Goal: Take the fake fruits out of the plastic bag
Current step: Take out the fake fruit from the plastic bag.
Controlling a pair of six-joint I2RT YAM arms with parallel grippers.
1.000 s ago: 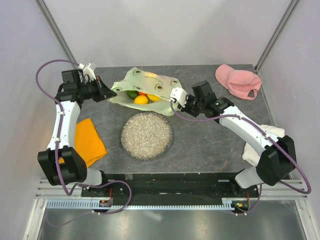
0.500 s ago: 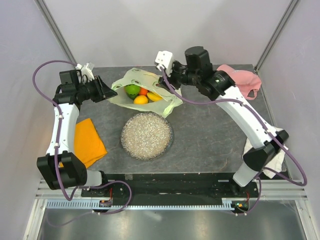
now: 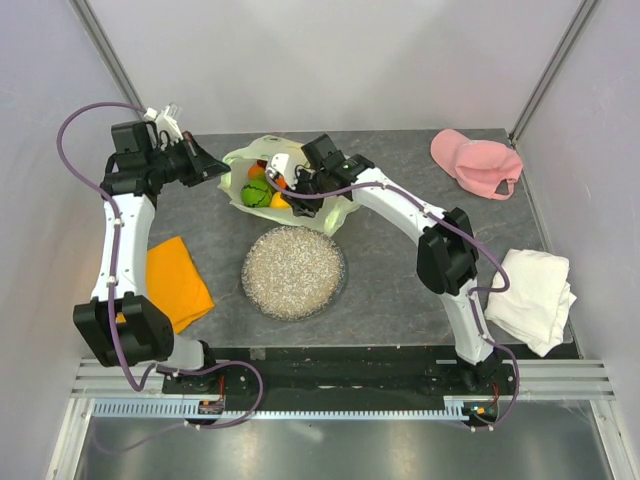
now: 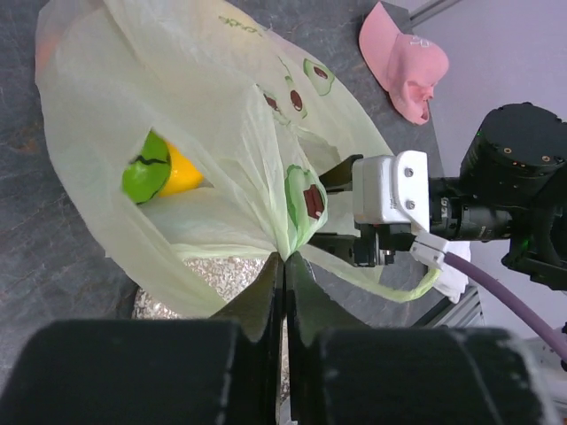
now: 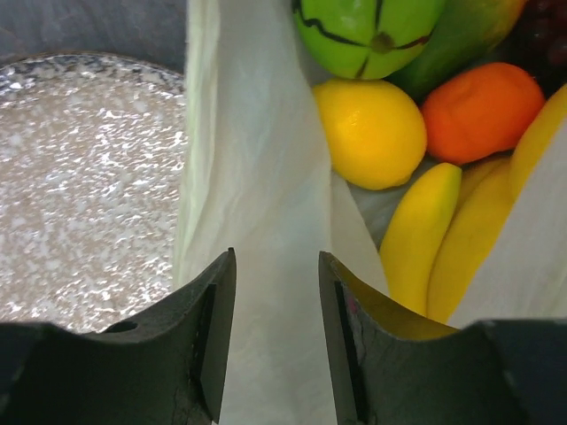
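Observation:
The pale yellow-green plastic bag [image 3: 318,196] lies at the back middle of the table with its mouth open to the front. My left gripper [image 3: 216,170] is shut on a bunched fold of the bag [image 4: 221,124], its tips [image 4: 285,258] pinching the film. My right gripper [image 3: 292,194] is open just above the bag's lower lip [image 5: 257,177], close to the fruits and touching none. Inside lie a green round fruit [image 5: 368,31], a yellow fruit [image 5: 372,133], an orange [image 5: 478,111], a banana bunch [image 5: 425,239], a mango [image 5: 462,34] and dark grapes [image 5: 542,35].
A speckled round plate [image 3: 295,270] sits just in front of the bag and shows in the right wrist view [image 5: 89,177]. An orange cloth [image 3: 175,280] lies at the left, a pink cap [image 3: 475,160] at the back right, a white folded cloth [image 3: 535,295] at the right edge.
My right arm has swung from the bag's right side, up and over, down to the bag's open mouth. My left gripper has kept its hold and risen slightly.

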